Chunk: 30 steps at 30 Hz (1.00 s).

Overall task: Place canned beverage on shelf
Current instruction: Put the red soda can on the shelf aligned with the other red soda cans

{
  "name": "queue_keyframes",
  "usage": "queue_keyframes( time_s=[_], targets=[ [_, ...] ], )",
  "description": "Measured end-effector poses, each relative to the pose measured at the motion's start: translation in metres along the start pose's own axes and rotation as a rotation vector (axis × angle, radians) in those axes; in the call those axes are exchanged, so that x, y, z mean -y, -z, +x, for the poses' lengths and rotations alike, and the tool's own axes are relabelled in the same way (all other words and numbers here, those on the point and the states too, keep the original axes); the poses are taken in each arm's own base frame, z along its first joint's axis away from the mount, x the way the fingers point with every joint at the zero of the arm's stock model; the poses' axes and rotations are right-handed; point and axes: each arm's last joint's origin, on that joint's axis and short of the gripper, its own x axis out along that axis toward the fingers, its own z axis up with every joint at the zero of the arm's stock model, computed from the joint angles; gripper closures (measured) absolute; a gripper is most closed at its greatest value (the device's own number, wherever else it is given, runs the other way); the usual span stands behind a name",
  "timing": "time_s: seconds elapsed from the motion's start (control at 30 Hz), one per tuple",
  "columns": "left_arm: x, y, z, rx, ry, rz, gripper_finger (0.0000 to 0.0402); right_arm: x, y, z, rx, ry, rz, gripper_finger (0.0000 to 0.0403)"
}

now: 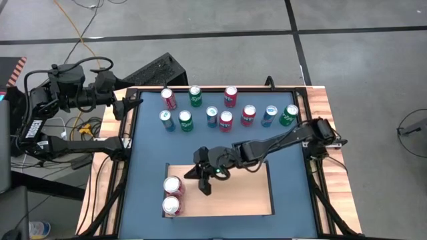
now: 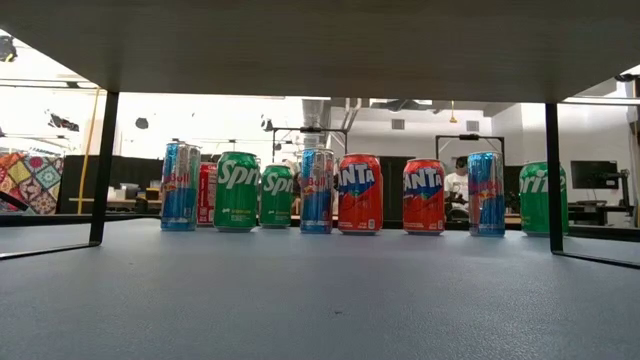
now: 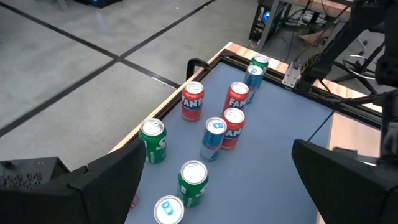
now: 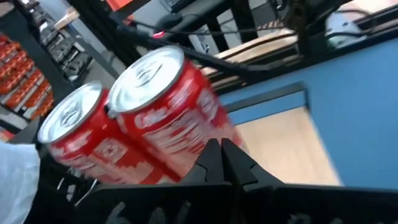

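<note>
The right pincer (image 1: pixel 203 185) hovers over the shelf (image 1: pixel 240 197), its fingers pressed together and holding nothing, just beside the two red Coca-Cola cans (image 1: pixel 173 195) that stand upright, touching each other, at the shelf's left end. The left pincer (image 1: pixel 131 105) waits spread wide and empty at the table's (image 1: pixel 147 153) far left corner. Ten more cans (image 1: pixel 226 120), red, green and blue, stand in loose rows on the blue mat beyond the shelf. A can probably handles as rigid but thin-walled, fairly heavy if full, smooth and slippery; gripping it mid-body across the round side seems safest.
</note>
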Motion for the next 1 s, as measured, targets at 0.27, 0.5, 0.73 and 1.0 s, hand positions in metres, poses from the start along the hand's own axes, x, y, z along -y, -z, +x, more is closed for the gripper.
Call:
queue_keyframes(
  time_s=[0.27, 0.5, 0.73, 1.0],
  targets=[
    [0.0, 0.003, 0.005, -0.054, -0.008, -0.024, 0.001, 0.005, -0.003, 0.0, -0.004, 0.003, -0.019, 0.0403],
    [0.0, 0.002, 0.017, -0.097, -0.014, 0.003, 0.001, 0.042, -0.033, -0.016, -0.149, 0.177, -0.045, 0.0391],
    [-0.002, -0.002, 0.037, -0.125, -0.123, 0.053, 0.001, 0.058, -0.087, -0.059, -0.266, 0.296, -0.231, 0.0307],
    [-0.008, -0.009, 0.089, -0.218, -0.216, 0.231, 0.001, 0.054, -0.14, -0.12, -0.268, 0.415, -0.427, 0.0202]
  ],
)
